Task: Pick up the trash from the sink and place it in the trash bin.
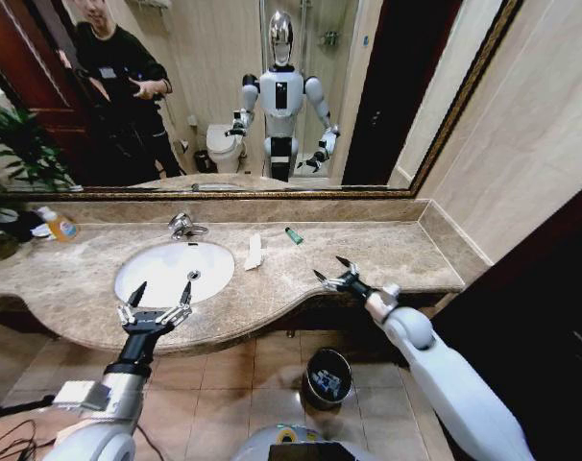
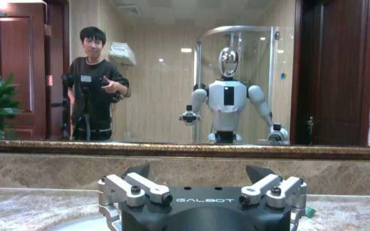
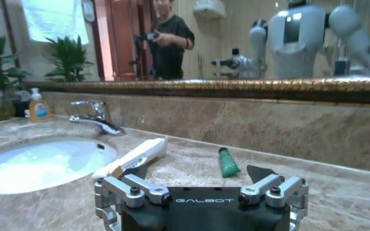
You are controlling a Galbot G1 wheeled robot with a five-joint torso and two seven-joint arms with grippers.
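I have both arms raised over the front of the marble counter [image 1: 387, 245]. My left gripper [image 1: 159, 293] hangs over the front rim of the sink [image 1: 137, 274], fingers spread and holding nothing. My right gripper [image 1: 332, 271] sits over the counter to the right of the basin, fingers also spread wide and empty.

The basin itself looks bare from the head view. The trash I can find lies on the counter beside it: a flat white packet [image 1: 254, 252] at the sink's right rim, and a small green tube [image 1: 294, 235] to the right of it, about level with its back end. In the right wrist view the packet [image 3: 133, 156] and the green tube [image 3: 227, 162] both lie ahead of the spread fingers, near each other but apart. The trash bin [image 1: 327, 376] stands on the floor below the counter edge, between my two arms.

I judge the right arm the better choice. The packet is thin and flat, so I would come down with one finger on each long edge, low enough to catch it without scraping the marble, and keep clear of the faucet [image 1: 183, 227]
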